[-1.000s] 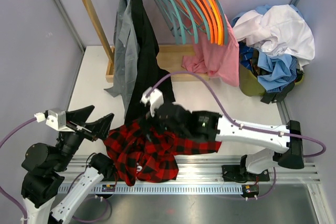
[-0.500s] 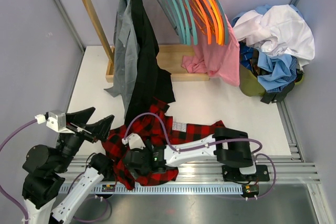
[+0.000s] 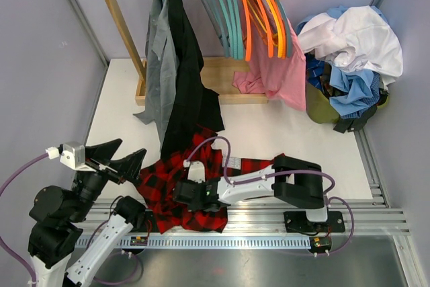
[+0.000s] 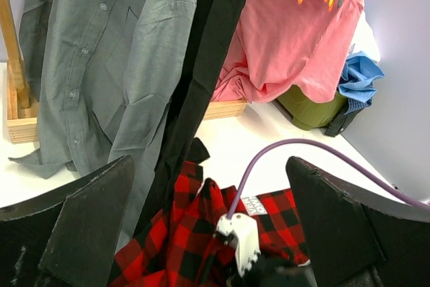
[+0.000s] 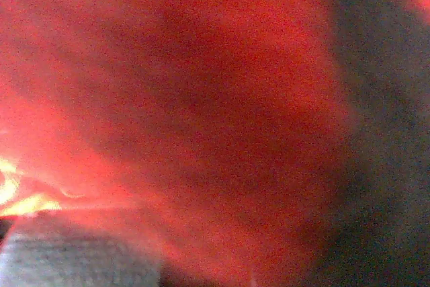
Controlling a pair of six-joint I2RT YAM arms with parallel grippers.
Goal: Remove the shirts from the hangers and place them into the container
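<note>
- Caught a small white label (image 4: pixel 250 204) on the plaid flannel shirt (image 3: pixel 164 199); dark print on it, too small to read.
- Saw that plaid flannel shirt heaped on the table (image 3: pixel 282 132) at six o'clock in the top view, off any hanger, long axis running nine to three along the near edge, one flap reaching toward twelve, up to the hem of the black shirt (image 3: pixel 185 65).
- Spotted the right gripper (image 3: pixel 183 196) buried in the plaid from the three o'clock side; got only red blur from its wrist view, so could not tell whether clamped or apart.
- Watched the left gripper (image 3: pixel 121 156) hang at eight o'clock, jaws spread wide, holding nothing, aimed toward the shirts.
- Noted the black shirt and the grey shirt (image 3: pixel 158 52) touching side by side on the wooden rack (image 3: pixel 117 11) at eleven o'clock, long axes straight down, hems toward six.
- Picked out bare teal and orange hangers (image 3: pixel 248 11) bunched between twelve and one, a pink garment (image 3: pixel 279 72) draped beneath.
- Marked the yellow-green container (image 3: pixel 321 109) at two o'clock, heaped with white and blue clothes (image 3: pixel 353 38).
</note>
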